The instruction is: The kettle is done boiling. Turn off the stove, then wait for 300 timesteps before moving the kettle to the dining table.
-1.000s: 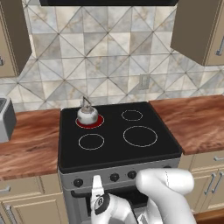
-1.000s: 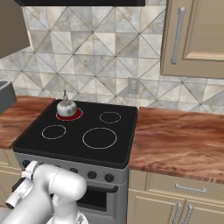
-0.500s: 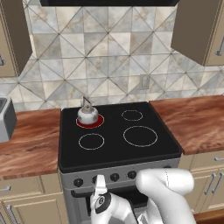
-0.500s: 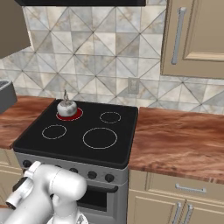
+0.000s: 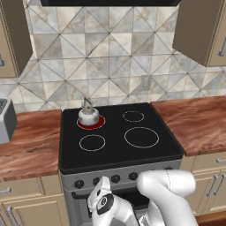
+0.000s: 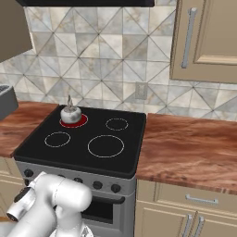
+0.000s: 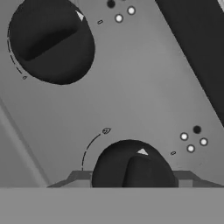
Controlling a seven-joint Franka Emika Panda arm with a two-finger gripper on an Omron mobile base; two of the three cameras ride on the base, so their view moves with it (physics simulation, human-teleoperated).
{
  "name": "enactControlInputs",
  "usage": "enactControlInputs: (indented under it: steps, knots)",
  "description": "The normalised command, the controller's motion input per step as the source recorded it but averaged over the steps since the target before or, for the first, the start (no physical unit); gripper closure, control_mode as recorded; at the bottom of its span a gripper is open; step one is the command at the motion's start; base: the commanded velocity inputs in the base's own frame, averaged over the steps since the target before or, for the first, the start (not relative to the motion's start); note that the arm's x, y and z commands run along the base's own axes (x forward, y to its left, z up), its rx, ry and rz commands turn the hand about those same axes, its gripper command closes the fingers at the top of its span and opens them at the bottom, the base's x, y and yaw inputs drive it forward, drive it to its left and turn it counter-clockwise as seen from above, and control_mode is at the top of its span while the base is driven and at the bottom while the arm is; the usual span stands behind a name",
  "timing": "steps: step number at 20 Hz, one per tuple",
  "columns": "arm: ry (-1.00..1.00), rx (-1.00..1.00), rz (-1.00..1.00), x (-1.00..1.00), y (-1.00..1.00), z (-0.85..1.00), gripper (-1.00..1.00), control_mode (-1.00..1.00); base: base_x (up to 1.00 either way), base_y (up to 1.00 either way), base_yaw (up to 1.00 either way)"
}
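The small silvery kettle stands on the stove's rear left burner, which glows red. My gripper is low against the front knob panel, well below and in front of the kettle. In the hand view a black knob sits between the two grey fingertips, which touch its sides. My gripper is shut on that knob. A second black knob shows up and to the left on the grey panel. The dining table is out of view.
Reddish wood counters flank the stove. A grey appliance stands on the left counter. Wall cabinets hang above the right counter, drawers and doors below it.
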Motion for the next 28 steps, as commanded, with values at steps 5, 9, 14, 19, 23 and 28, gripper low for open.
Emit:
enactControlInputs:
  steps: [5,9,14,19,23,28]
  knots:
    - [0.00,0.29,0.00,0.10,0.09,0.00,1.00,-1.00,0.00,0.00,0.00]
    - [0.00,0.27,0.00,0.13,0.12,0.00,1.00,-1.00,0.00,0.00,0.00]
    - [0.02,0.27,0.00,0.13,0.10,0.00,1.00,-1.00,0.00,0.00,0.00]
    - [0.03,0.31,0.00,0.11,0.06,0.00,1.00,-1.00,0.00,0.00,0.00]
    - [0.00,0.30,0.00,0.08,0.03,-0.03,1.00,-1.00,0.00,0.00,0.00]
    - [0.01,0.33,0.00,0.12,0.01,-0.02,1.00,-1.00,0.00,0.00,0.00]
